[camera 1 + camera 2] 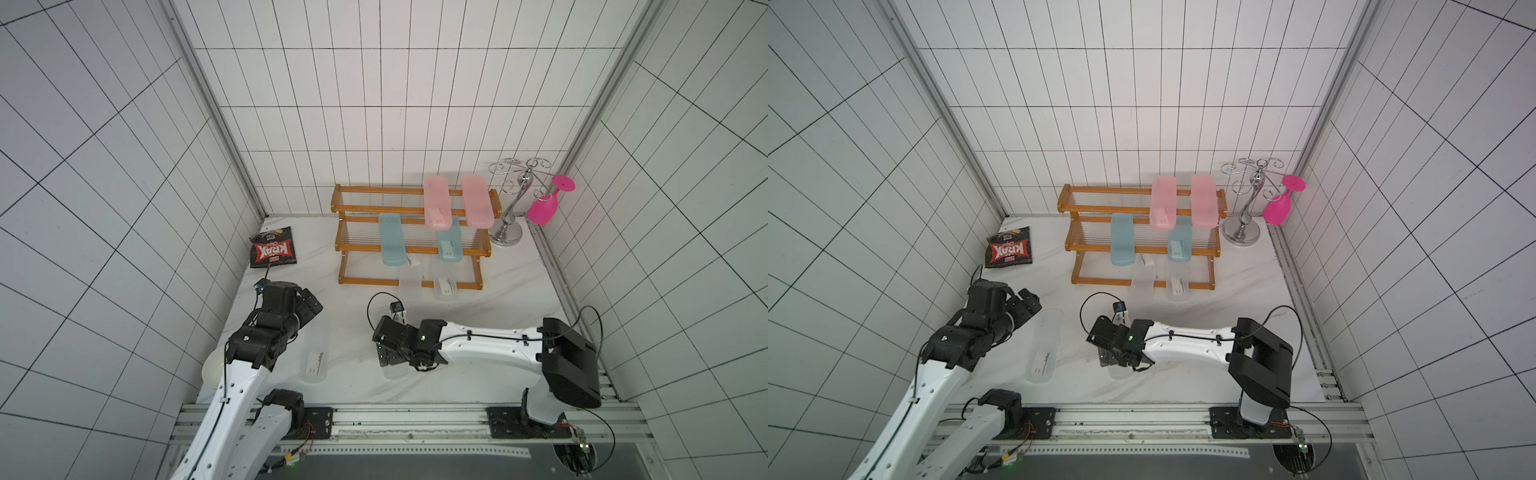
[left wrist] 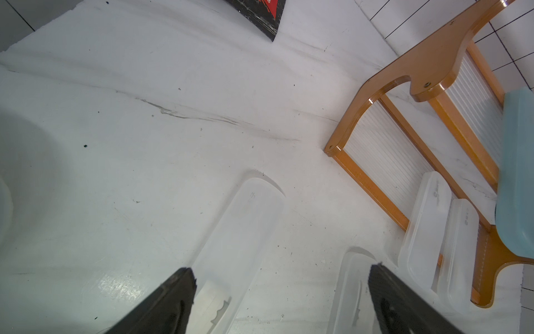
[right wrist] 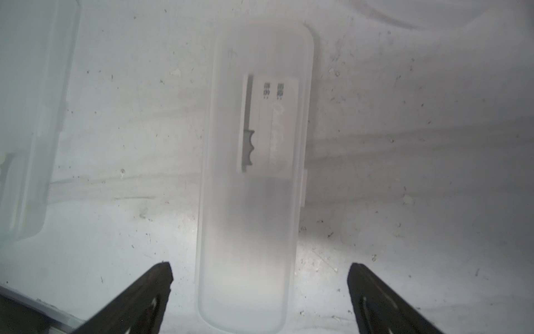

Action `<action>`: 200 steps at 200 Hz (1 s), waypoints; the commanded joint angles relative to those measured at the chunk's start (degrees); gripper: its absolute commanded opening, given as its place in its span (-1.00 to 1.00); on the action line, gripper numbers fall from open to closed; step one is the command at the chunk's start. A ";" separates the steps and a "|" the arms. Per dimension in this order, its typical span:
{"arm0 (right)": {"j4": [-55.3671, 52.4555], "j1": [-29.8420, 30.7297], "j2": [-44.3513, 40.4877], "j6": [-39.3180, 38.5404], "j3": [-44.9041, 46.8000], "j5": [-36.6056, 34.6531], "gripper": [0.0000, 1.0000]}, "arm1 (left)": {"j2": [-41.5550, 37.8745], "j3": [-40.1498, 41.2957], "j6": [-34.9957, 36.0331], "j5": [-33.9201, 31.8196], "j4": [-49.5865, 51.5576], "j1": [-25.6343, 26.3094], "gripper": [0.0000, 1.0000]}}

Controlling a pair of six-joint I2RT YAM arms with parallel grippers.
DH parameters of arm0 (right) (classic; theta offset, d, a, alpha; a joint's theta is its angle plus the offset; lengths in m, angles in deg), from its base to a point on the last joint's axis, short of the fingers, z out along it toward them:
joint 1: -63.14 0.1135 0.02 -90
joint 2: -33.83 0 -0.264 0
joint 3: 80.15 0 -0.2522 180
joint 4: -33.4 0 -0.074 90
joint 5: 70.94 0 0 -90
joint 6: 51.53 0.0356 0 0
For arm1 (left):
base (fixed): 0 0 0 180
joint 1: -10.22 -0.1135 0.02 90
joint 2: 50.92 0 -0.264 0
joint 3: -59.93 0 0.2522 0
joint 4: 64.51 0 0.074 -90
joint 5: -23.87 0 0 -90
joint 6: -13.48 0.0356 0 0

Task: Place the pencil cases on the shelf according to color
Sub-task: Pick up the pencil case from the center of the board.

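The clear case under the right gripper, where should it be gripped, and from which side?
Grip the clear case across its narrow width, on the two long straight edges near mid-length, coming down from above. It lies flat on the table, and the open right gripper lines up over one end, jaws wider than the case.

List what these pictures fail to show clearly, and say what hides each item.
- Top views: clear frosted plastic pencil case under the right arm, mostly covered by its wrist.
- Right wrist view: print on that case's white label, blurred.
- Top views: pale rounded object behind the left arm, unidentifiable.
- Left wrist view: black-and-red snack bag, cut off by the picture's edge.
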 commanded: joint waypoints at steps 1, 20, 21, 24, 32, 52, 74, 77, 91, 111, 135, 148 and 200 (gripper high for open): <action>4.28 2.88 0.64 3.08 2.41 -1.19 0.98 | -0.31 0.61 0.20 -0.59 -1.72 0.30 0.96; 3.71 4.01 3.56 3.36 0.32 -0.47 0.98 | -1.24 1.23 -0.35 -0.49 -1.70 0.39 0.96; 3.61 4.07 3.79 3.42 0.19 -0.40 0.98 | -1.30 1.26 -0.38 -0.45 -1.66 0.39 0.96; 3.34 4.15 4.32 3.63 -0.20 -0.27 0.98 | -1.53 1.31 -0.42 -0.41 -1.70 0.39 0.96; 2.80 4.37 5.36 4.07 -0.90 -0.15 0.99 | -1.92 1.40 -0.42 -0.19 -1.68 0.47 0.96; 0.58 4.73 6.97 5.96 -1.57 -1.00 0.98 | -2.68 1.52 -0.44 -0.48 -1.29 0.59 0.96; -1.75 4.90 6.67 7.53 -0.95 -2.59 0.98 | -2.80 1.50 -0.06 -0.51 -1.00 0.61 0.96; -1.76 4.91 6.58 7.40 -0.78 -2.69 0.99 | -2.78 1.54 -0.06 -0.57 -1.00 0.63 0.95; -1.76 4.86 6.39 7.02 -0.48 -2.91 0.98 | -2.64 1.56 -0.06 -0.75 -1.10 0.65 0.96; -1.91 4.82 7.96 6.06 -1.55 -1.97 0.98 | -2.01 1.63 -0.21 -0.54 -1.68 0.65 0.96; -3.29 4.91 10.02 6.44 -3.03 -1.30 0.91 | -1.63 1.45 -0.21 -0.74 -1.79 0.66 0.95; -3.13 5.00 9.54 7.05 -2.30 -1.51 0.79 | -1.84 1.34 -0.21 -1.01 -1.77 0.65 0.96; -6.05 5.61 3.44 5.50 -2.96 -5.88 0.05 | -1.68 -0.09 0.32 -1.49 -2.54 0.70 0.96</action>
